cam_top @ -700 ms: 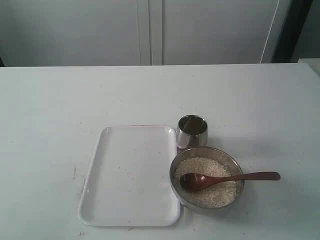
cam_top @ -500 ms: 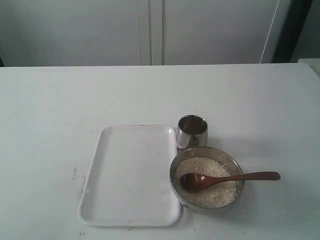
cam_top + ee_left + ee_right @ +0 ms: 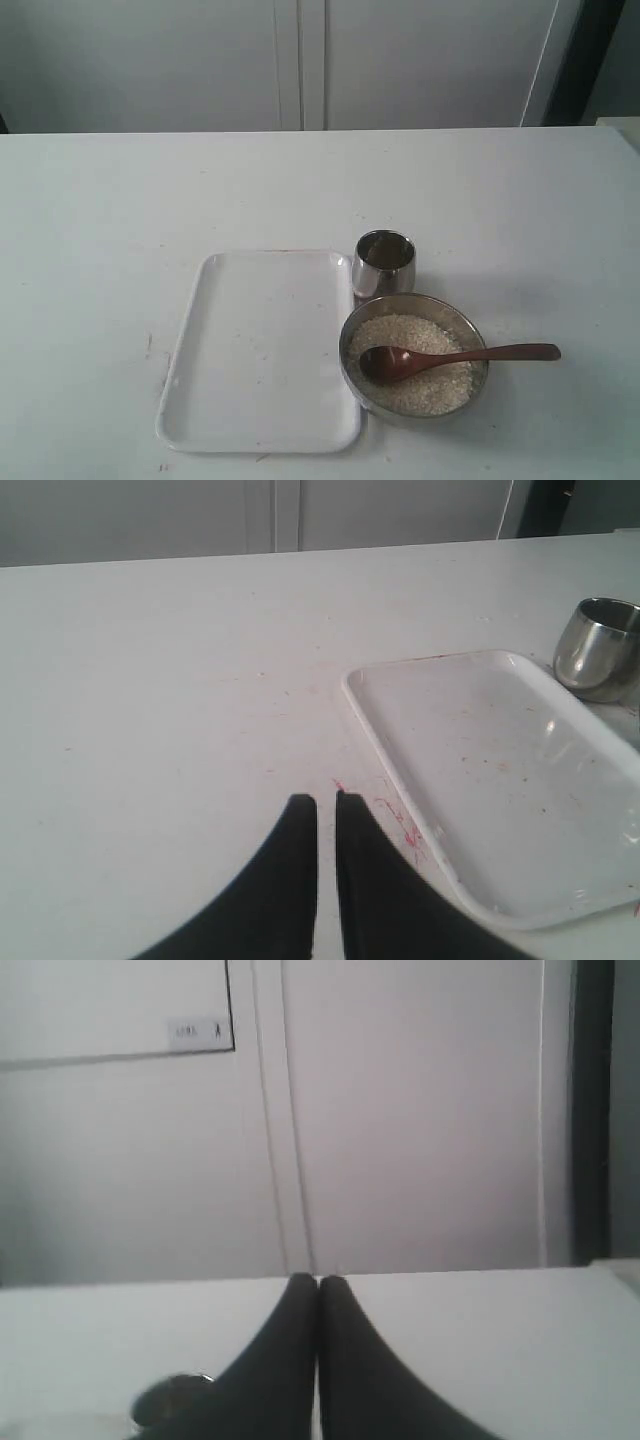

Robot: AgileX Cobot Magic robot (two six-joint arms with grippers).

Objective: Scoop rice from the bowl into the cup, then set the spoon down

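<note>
In the exterior view the steel bowl (image 3: 350, 340) holds white rice (image 3: 430, 385). The wooden spoon (image 3: 455, 356) lies with its oval end on the rice and its handle over the bowl's right rim. Just behind the bowl stands the small steel cup (image 3: 383, 264), also seen in the left wrist view as the cup (image 3: 596, 647). Neither arm shows in the exterior view. My left gripper (image 3: 326, 798) hovers partly open over bare table beside the tray, holding nothing. My right gripper (image 3: 318, 1280) is shut and empty, pointing toward the far wall.
A white rectangular tray (image 3: 260, 350) lies left of the bowl and cup; the tray (image 3: 480, 780) has nothing on it. Red marks (image 3: 400, 825) stain the table by its edge. Grey cabinet doors (image 3: 300, 60) stand behind the table.
</note>
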